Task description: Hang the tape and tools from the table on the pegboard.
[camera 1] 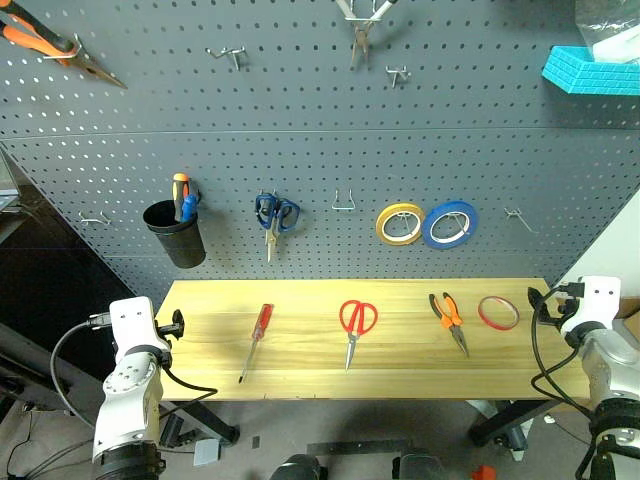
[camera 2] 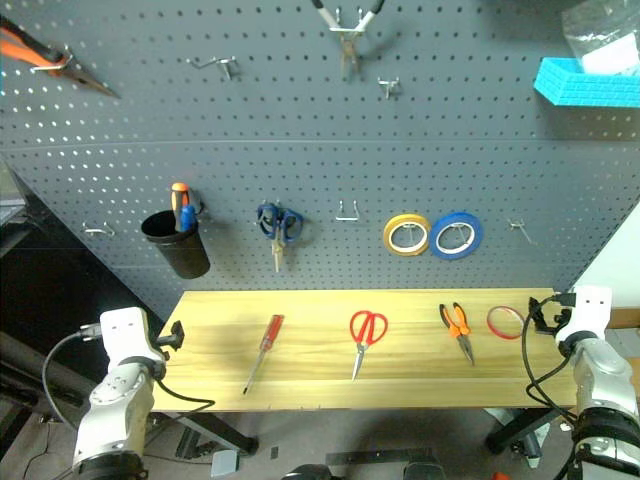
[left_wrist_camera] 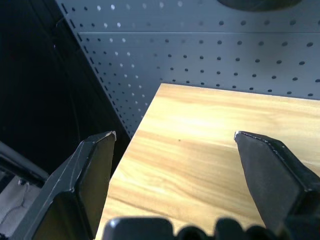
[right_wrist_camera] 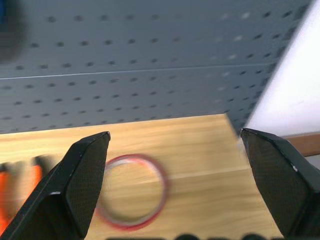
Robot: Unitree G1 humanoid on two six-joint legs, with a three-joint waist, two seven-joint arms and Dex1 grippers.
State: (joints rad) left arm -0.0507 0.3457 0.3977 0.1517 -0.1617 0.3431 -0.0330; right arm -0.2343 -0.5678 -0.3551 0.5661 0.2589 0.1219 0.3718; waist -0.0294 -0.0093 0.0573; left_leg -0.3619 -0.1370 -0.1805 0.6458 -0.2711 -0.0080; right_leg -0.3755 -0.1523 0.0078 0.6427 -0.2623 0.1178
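Note:
On the table (camera 1: 300,378) lie, from left to right, a screwdriver (camera 1: 258,340) with a red handle, red-handled scissors (camera 1: 357,325), orange-and-black pliers (camera 1: 450,318) and the thin red ring of tape (camera 1: 498,312). The dark grey pegboard (camera 1: 300,150) rises behind them. My left gripper (camera 1: 178,325) hovers at the table's left end, open with nothing between its fingers (left_wrist_camera: 95,170). At the right end my right gripper (right_wrist_camera: 175,133) is open too, pointing at the tape (right_wrist_camera: 134,158) just ahead of it and apart from it.
The pegboard carries a black cup (camera 1: 175,232) of tools, blue scissors (camera 1: 275,215), a yellow roll (camera 1: 399,223), a blue roll (camera 1: 449,224), hung pliers (camera 1: 50,40) and a teal bin (camera 1: 590,68). Bare hooks (camera 1: 345,200) sit between them.

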